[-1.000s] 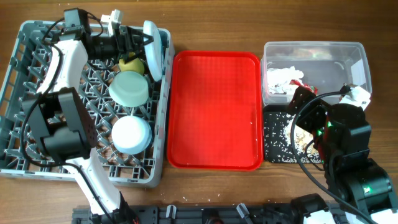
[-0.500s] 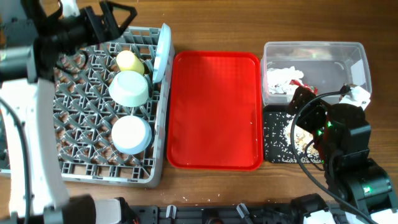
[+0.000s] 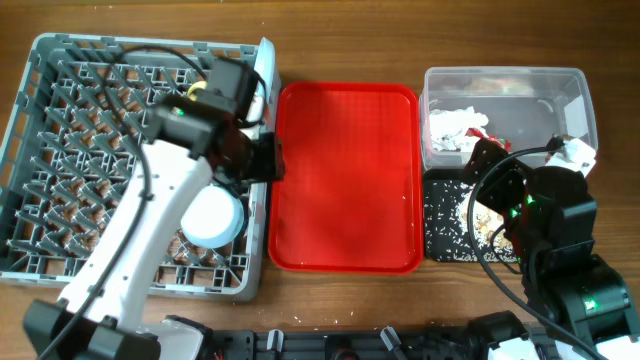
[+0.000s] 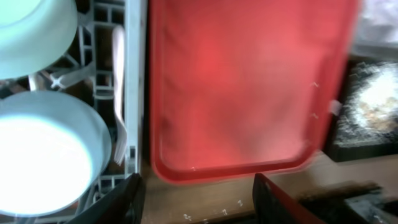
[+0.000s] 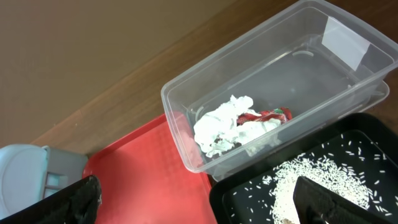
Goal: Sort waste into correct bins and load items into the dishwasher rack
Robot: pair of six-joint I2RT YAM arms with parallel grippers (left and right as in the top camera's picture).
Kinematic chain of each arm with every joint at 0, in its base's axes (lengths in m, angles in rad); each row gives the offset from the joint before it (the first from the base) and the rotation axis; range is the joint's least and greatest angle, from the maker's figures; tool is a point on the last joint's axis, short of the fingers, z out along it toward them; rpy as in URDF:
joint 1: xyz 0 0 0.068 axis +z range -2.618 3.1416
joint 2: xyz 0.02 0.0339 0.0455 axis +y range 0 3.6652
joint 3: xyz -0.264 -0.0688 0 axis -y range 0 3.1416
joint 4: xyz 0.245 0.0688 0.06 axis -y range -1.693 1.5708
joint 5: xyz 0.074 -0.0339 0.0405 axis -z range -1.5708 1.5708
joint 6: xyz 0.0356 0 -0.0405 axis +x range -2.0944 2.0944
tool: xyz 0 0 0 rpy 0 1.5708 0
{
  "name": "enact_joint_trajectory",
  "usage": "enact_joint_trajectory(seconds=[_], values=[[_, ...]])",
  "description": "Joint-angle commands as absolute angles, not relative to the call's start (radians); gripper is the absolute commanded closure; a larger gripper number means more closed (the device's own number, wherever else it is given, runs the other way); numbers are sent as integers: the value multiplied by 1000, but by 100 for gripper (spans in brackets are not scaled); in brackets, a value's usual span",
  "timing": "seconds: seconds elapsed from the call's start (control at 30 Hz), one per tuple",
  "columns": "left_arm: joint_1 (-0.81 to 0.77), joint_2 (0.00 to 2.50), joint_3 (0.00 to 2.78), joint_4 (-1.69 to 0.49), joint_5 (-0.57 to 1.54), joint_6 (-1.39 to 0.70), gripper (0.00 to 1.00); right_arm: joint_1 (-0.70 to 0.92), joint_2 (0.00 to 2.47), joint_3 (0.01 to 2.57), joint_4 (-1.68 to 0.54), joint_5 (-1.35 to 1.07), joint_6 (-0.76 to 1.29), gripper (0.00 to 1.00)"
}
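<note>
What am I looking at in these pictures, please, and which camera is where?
A robot's left arm and right arm work at a table. One picture looks down from above; the other two come from a camera on each wrist. On the table are a grey dishwasher rack holding a blue bowl, a red tray, a clear tub with a crumpled napkin and red wrapper, and a black tray of rice crumbs. The left fingers are open at the rack's edge by the red tray; the right fingers are open above the tub and black tray. Neither holds anything.
</note>
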State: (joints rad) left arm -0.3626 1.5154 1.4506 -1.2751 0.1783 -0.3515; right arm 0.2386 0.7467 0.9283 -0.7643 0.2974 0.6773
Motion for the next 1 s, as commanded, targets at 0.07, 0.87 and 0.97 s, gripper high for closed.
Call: enact_joint_trajectory(seconds=[0.07, 0.87, 0.97], values=[[-384, 1520, 1204, -1062, 15, -430, 50, 236, 743, 941, -764, 313, 683, 0], [-384, 1355, 1129, -893, -58, -419, 80, 236, 742, 941, -764, 313, 683, 0], [-384, 1420, 1099, -886, -73, -401, 80, 236, 742, 941, -764, 313, 683, 0]])
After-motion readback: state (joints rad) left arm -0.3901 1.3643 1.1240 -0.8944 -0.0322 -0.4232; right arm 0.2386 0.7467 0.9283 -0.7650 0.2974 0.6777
